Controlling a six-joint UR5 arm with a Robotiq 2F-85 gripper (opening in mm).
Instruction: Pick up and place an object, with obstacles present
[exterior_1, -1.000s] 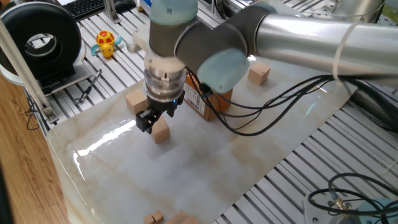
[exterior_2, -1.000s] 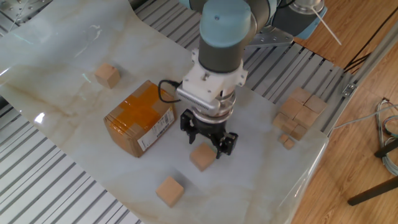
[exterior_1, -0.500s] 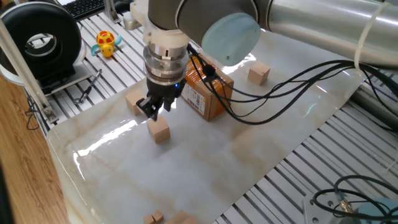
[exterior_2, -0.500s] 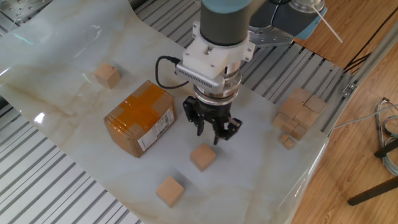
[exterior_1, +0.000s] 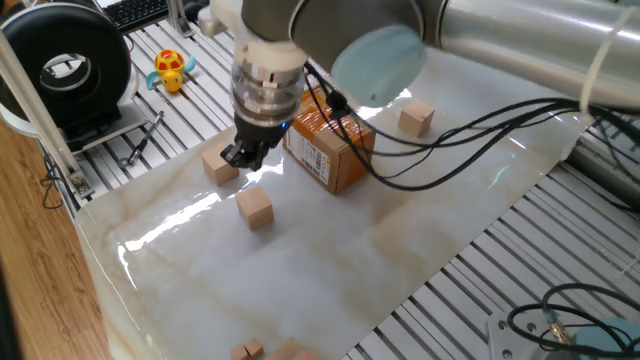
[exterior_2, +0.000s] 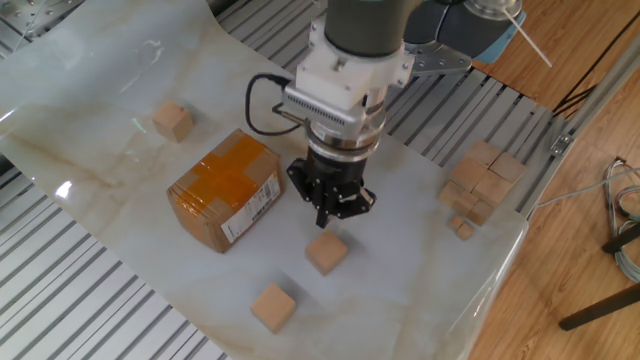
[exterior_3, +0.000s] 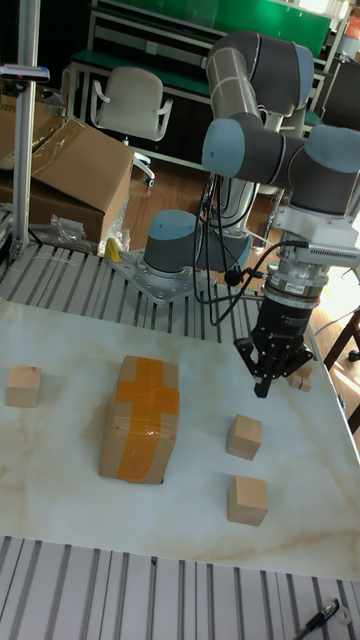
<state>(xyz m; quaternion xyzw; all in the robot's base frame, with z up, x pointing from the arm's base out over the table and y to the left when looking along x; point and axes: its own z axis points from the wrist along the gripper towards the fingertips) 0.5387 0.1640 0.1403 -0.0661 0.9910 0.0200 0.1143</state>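
The object, a small light-tan wooden cube (exterior_1: 256, 209) (exterior_2: 326, 252) (exterior_3: 244, 437), rests on the white marble-look sheet. My gripper (exterior_1: 243, 158) (exterior_2: 333, 205) (exterior_3: 267, 386) hangs a little above it, not touching. Its fingers meet at the tips and hold nothing. The obstacle, a brown cardboard box (exterior_1: 330, 150) (exterior_2: 225, 190) (exterior_3: 140, 417) with orange-brown tape and a white label, lies close beside the gripper. A second cube (exterior_1: 218, 165) (exterior_2: 273, 306) (exterior_3: 248, 500) sits near the first, and a third cube (exterior_1: 416, 120) (exterior_2: 172, 121) (exterior_3: 23, 386) lies beyond the box.
A pile of several tan cubes (exterior_2: 480, 185) sits at the sheet's edge, and small cubes (exterior_1: 248, 350) show at the near edge in one fixed view. A yellow toy (exterior_1: 170, 70) and a black spool (exterior_1: 70, 70) stand on the slatted table. Black cables (exterior_1: 440, 160) trail from the arm.
The gripper, which stood open around the cube a second ago, has risen off it and drawn its fingers together. The cube stays on the sheet.
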